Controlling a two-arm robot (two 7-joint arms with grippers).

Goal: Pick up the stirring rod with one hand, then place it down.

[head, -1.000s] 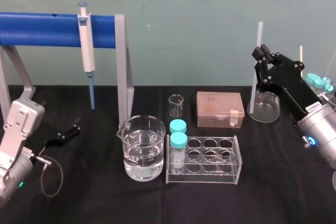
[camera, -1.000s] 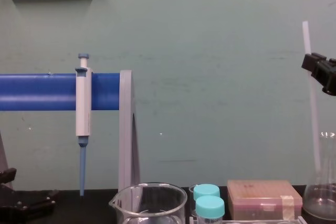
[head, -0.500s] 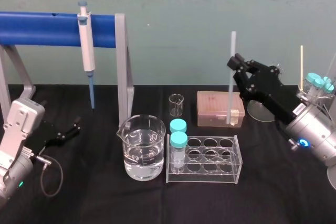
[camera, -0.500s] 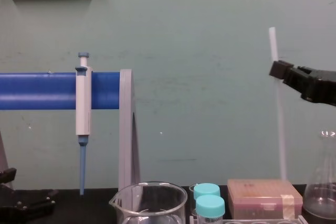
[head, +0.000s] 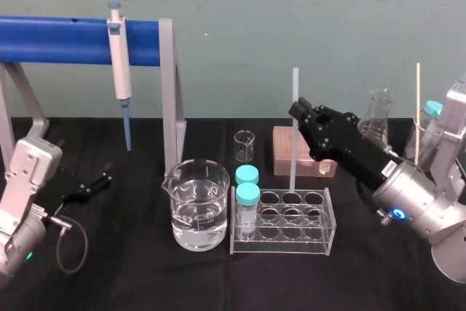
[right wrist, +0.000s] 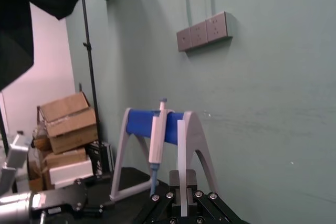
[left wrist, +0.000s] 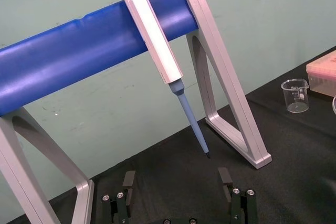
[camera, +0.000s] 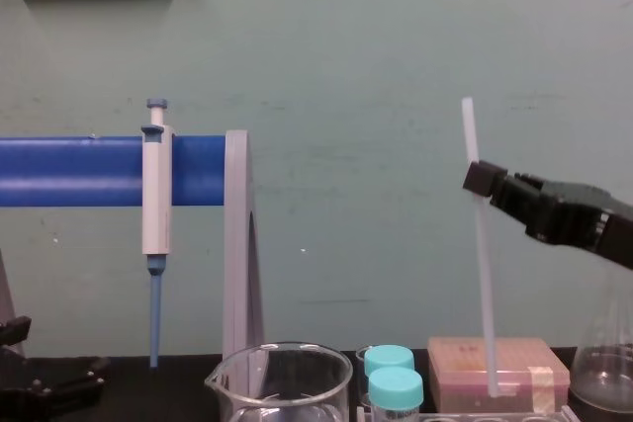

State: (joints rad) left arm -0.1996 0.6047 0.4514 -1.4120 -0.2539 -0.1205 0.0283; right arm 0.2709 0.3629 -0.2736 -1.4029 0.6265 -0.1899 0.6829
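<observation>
right arm (head: 416, 207) reaches in from the right, angled up and forward. the right gripper (head: 298, 111) is clamped on the upright rod (head: 293, 156). left arm (head: 22, 191) rests low at the left, with the left gripper (head: 100, 178) spread wide.

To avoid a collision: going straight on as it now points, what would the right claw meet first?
Probably the pipette stand, though depth is unclear: the right claw, shut on the stirring rod, faces its grey end frame and hanging pipette. The left claw lies parked at left.
</observation>
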